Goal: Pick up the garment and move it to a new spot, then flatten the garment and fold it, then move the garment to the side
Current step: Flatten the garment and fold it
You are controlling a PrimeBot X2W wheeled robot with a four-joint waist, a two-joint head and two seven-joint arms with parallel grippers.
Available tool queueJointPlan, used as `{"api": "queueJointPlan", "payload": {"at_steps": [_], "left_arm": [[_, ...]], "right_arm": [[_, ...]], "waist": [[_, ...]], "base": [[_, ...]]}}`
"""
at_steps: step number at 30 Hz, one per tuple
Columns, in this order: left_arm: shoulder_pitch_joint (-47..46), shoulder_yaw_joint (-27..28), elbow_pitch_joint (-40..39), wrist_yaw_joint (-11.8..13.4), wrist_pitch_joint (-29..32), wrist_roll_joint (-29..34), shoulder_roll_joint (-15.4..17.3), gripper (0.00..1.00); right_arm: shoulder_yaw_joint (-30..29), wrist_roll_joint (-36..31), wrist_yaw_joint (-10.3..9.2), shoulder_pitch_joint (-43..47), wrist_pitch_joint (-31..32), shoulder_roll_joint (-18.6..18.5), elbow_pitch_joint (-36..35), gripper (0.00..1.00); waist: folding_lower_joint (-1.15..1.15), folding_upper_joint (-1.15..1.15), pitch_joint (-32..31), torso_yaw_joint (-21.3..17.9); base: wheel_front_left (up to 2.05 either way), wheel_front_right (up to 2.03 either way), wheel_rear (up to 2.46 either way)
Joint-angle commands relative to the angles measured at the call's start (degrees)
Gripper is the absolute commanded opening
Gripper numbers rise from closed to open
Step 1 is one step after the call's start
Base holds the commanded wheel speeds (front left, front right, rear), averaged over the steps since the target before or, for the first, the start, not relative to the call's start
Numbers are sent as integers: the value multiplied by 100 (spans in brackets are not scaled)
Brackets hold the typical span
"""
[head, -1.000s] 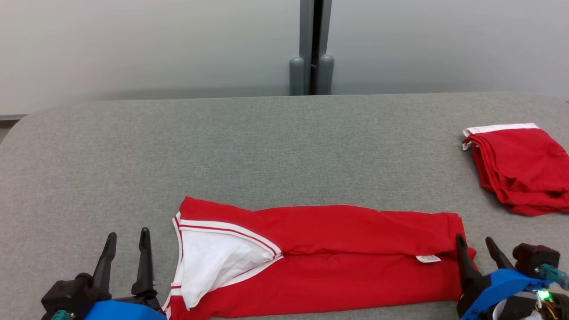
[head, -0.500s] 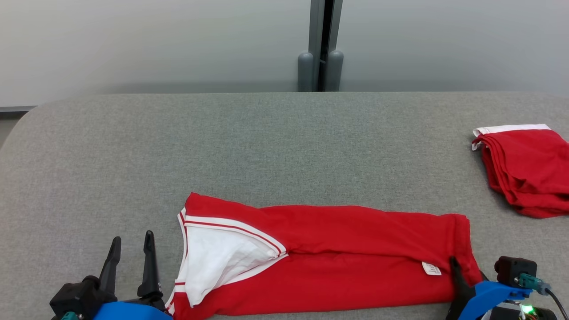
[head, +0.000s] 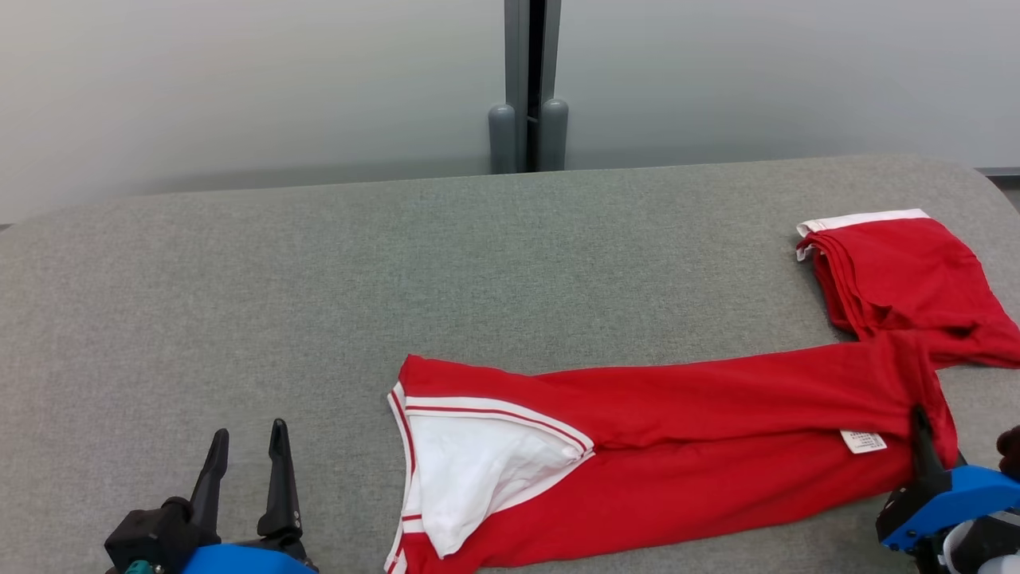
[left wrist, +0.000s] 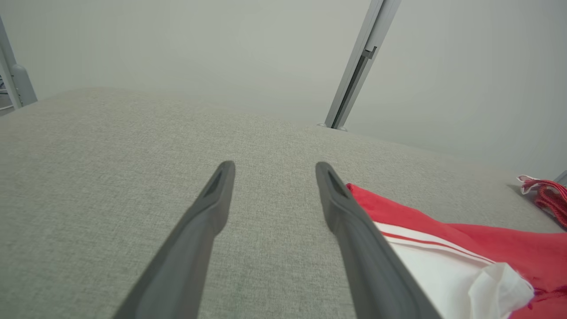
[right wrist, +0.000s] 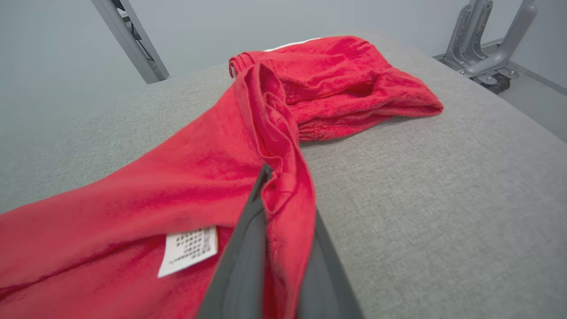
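Where the red garment (head: 677,446) lay a second ago with its right end clear of the folded red pile (head: 900,271), we now see it dragged rightward along the near edge of the grey table (head: 319,279), and that end meets the pile's near side. Our right gripper (head: 923,422) has clamped onto the hem beside the white label (head: 863,441). Our left gripper (head: 249,430) stays spread wide at the near left, empty, apart from the collar end.

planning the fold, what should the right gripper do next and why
Probably lift the right gripper slightly and carry the hem toward the collar. It is shut on the hem end of the red garment, which lies long and narrow, and the left gripper hangs open off the cloth.
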Motion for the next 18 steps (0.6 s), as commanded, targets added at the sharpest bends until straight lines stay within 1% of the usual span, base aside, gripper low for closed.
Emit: {"api": "queueJointPlan", "payload": {"at_steps": [1,4,7,9,13,15,16,18], "left_arm": [[-78,20,28,-40,-24,20,-2,100],[-86,-2,68,-50,-24,51,-36,100],[-130,-23,114,-79,-25,87,-48,100],[-154,-34,147,-92,-25,91,-52,100],[-202,6,167,-99,-25,98,-46,100],[-226,26,177,-121,-25,89,-47,100],[-226,26,177,-121,-25,89,-47,100],[-223,29,200,-128,-25,76,-44,100]], "right_arm": [[-80,91,-1,113,99,1,-203,0],[-60,183,-1,205,319,31,-604,0],[315,469,-1,266,570,108,-930,0],[695,726,-1,292,698,108,-1148,0],[1722,1445,-1,330,755,112,-1419,0],[2207,1792,-1,293,689,107,-1472,0],[2207,1792,-1,293,689,107,-1472,0],[2744,2149,0,221,635,108,-1444,0]], "waist": [[0,0,-12,-28],[0,0,-22,-55],[0,0,-23,-43],[0,0,-27,-10],[0,0,-55,125],[0,0,-77,195],[0,0,-77,195],[0,0,-100,264]], "base": [[0,0,0],[0,0,0],[0,0,0],[0,0,0],[0,0,0],[0,0,0],[0,0,0],[0,0,0]]}}
